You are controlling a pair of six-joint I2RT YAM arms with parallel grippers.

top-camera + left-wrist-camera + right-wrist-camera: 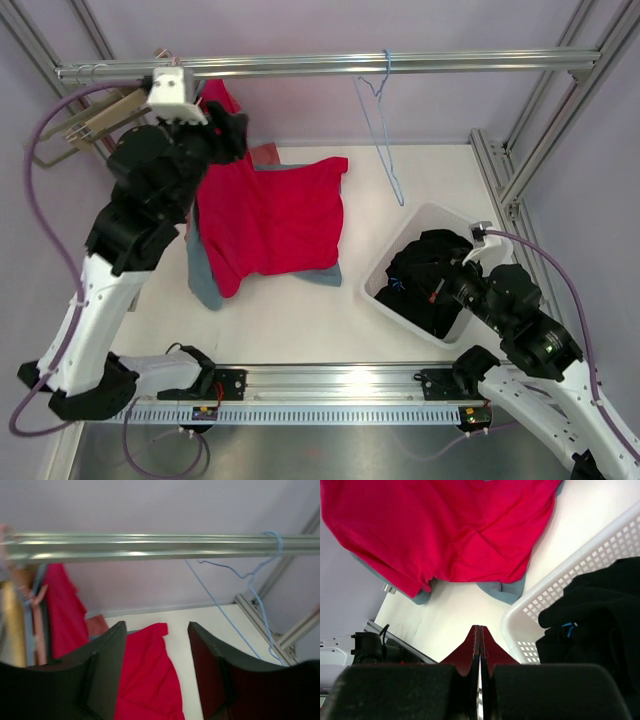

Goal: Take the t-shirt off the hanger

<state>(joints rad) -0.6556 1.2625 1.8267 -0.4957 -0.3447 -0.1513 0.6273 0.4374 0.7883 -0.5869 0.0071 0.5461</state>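
Overhead, one blue hanger [386, 75]; below, one red t-shirt [280, 215]; left fingers [107, 670] apart, right fingers [465, 657] together, both empty.

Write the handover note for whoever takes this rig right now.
Grippers: the left end effector is open and empty, raised near the left end of the rail. The right end effector is shut and empty, by the basket of black clothes.
Things: the red t-shirt is mostly spread on the table over blue-grey clothes. Some red fabric hangs at the rail beside the wooden hanger; I cannot tell if it is the same shirt. The blue hanger is bare.
Done: unclear.
Left: check the hanging fabric and free it if caught.
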